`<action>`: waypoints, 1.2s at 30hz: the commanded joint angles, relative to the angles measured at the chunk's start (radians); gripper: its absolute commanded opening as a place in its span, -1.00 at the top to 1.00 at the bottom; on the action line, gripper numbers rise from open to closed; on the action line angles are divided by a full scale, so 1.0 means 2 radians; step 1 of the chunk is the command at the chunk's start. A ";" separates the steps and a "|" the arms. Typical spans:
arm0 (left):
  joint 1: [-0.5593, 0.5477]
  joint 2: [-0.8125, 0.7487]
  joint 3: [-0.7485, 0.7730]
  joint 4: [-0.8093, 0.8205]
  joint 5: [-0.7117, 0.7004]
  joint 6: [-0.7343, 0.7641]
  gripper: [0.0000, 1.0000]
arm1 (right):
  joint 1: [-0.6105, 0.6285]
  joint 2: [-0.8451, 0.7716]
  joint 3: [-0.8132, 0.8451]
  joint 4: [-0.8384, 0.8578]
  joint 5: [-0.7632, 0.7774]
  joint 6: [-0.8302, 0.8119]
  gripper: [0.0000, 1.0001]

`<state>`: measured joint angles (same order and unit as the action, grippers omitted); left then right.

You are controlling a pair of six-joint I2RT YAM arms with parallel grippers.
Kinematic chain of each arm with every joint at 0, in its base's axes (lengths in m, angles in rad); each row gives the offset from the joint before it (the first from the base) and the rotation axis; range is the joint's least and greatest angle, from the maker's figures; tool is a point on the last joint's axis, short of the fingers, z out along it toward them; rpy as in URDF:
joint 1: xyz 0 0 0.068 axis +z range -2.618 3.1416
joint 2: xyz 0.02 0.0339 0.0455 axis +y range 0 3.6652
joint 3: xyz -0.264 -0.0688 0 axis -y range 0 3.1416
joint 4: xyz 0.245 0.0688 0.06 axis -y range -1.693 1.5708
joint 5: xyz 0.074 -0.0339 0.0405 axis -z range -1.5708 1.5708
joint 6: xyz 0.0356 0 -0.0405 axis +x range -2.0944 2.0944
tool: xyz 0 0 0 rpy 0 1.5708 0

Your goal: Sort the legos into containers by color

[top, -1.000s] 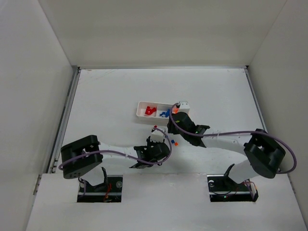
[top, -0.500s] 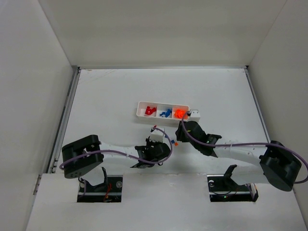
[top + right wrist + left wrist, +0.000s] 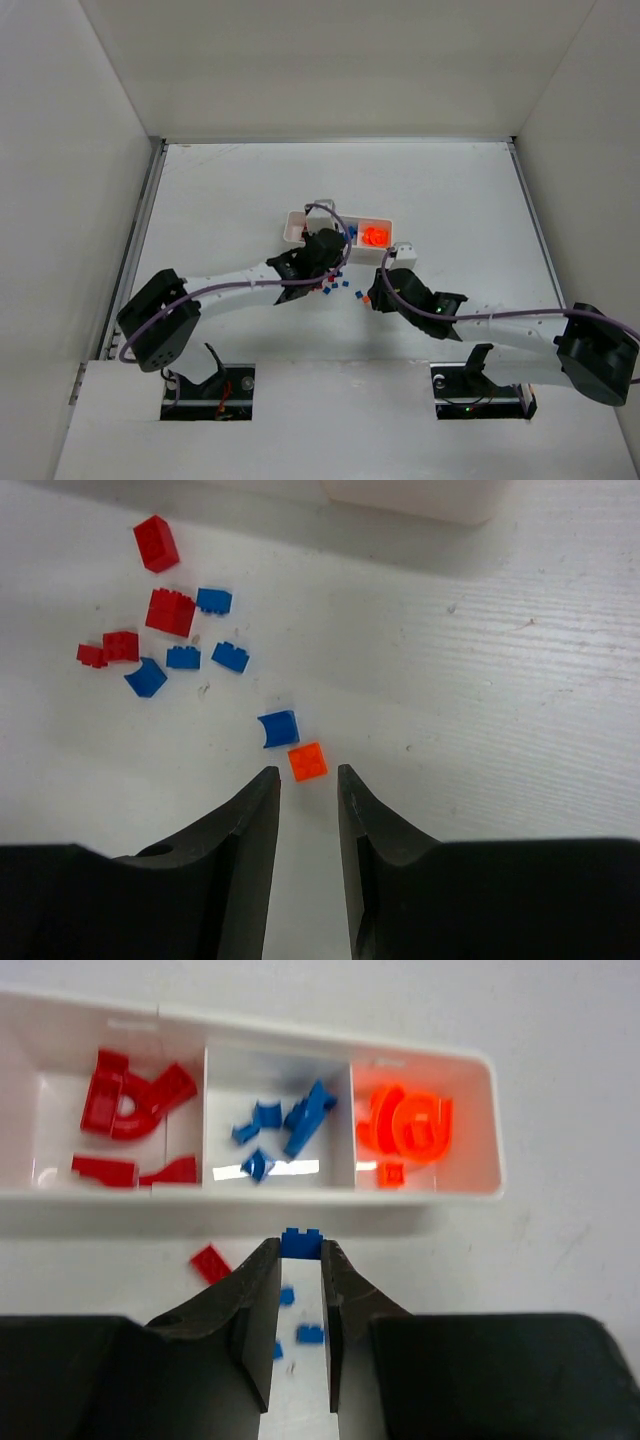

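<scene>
The left claw (image 3: 300, 1260) pinches a tiny studded blue plastic brick (image 3: 301, 1242) near the long white plastic tray (image 3: 250, 1208) (red, blue, orange pieces sorted inside). The right claw (image 3: 308, 780), parted, hangs over a small square orange brick (image 3: 307, 761) on the white surface (image 3: 480, 680).

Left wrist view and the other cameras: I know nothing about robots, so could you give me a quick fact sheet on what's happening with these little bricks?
Tray: one white tray with three compartments
Left compartment: red pieces
Middle compartment: blue pieces
Right compartment: orange pieces
Left gripper: shut on a blue brick, near the tray's front wall
Right gripper: open, at an orange brick lying on the table
Loose on table: red and blue bricks
</scene>
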<state>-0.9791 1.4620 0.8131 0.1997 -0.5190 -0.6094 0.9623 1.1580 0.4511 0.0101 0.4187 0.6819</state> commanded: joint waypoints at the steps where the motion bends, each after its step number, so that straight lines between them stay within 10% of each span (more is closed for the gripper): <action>1: 0.034 0.040 0.052 0.037 0.045 0.038 0.69 | 0.017 -0.002 -0.001 0.010 0.005 0.007 0.29; 11: 0.100 0.159 0.149 0.039 0.100 0.041 0.32 | 0.028 0.031 0.015 0.016 0.005 -0.012 0.22; 36: 0.110 -0.073 -0.080 0.072 0.090 0.011 0.22 | 0.033 0.141 0.082 -0.020 0.011 -0.036 0.24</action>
<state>-0.7734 1.3853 0.6762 0.3099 -0.3264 -0.5632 1.0206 1.4265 0.5766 -0.0093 0.4248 0.6167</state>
